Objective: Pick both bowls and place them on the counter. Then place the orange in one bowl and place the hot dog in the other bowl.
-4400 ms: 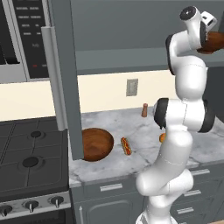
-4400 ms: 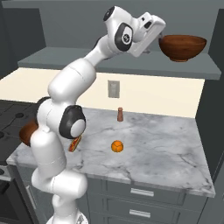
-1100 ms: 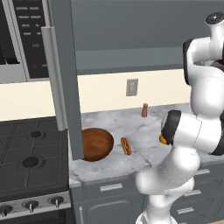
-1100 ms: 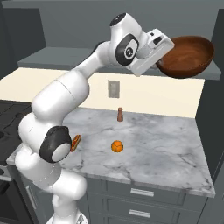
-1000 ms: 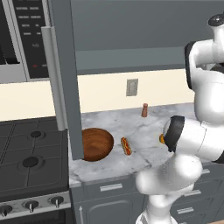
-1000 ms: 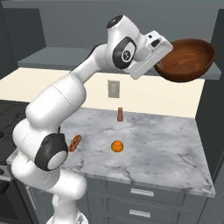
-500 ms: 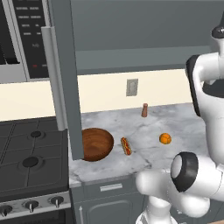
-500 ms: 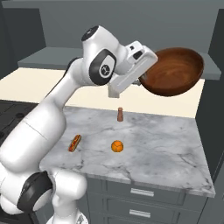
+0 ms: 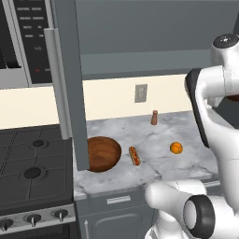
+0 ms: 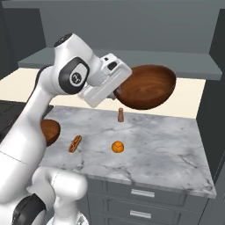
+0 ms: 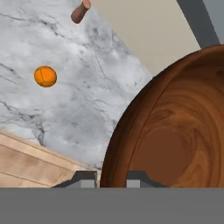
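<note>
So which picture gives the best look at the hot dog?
The left base view: the hot dog lies unobstructed on the counter, between the bowl and the orange. The right base view shows it too, smaller, beside the robot's arm. I can't find it in the hand view.

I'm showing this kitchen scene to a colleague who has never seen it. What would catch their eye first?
Most striking is the big glossy bowl held high in the air above the marble counter, clamped at its rim by the gripper of the white arm. Below it, a bright orange sits alone mid-counter, with a hot dog to its left. A second bowl rests at the counter's end by the stovetop.
</note>
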Controlling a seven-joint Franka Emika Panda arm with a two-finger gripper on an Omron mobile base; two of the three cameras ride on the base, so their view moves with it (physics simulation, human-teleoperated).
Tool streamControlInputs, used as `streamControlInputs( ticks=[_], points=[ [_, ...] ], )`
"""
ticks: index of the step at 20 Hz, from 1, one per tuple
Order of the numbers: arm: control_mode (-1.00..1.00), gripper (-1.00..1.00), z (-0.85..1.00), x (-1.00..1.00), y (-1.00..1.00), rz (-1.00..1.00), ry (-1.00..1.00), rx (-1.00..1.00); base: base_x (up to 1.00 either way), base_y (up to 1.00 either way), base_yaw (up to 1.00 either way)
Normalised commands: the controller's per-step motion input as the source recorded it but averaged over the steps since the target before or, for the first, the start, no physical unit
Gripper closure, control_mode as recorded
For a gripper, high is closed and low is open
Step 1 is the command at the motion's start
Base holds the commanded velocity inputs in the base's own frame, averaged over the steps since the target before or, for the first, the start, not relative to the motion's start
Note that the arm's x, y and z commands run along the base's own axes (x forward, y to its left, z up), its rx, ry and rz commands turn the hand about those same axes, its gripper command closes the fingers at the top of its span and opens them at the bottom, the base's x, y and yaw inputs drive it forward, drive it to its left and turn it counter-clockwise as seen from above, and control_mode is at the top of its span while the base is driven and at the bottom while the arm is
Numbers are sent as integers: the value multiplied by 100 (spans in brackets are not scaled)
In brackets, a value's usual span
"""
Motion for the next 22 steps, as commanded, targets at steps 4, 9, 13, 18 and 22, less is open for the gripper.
streamControlInputs(
  ticks=[4,9,13,18,22],
  points=[
    [-100,100,-39,-39,71,19,20,9,0,0,0],
    [-100,100,-46,-33,63,24,17,5,0,0,0],
    [-100,100,-54,-3,66,21,14,1,0,0,0],
    [-100,100,-58,2,75,17,10,3,0,0,0],
    [-100,100,-62,10,58,10,2,-1,0,0,0]
  ],
)
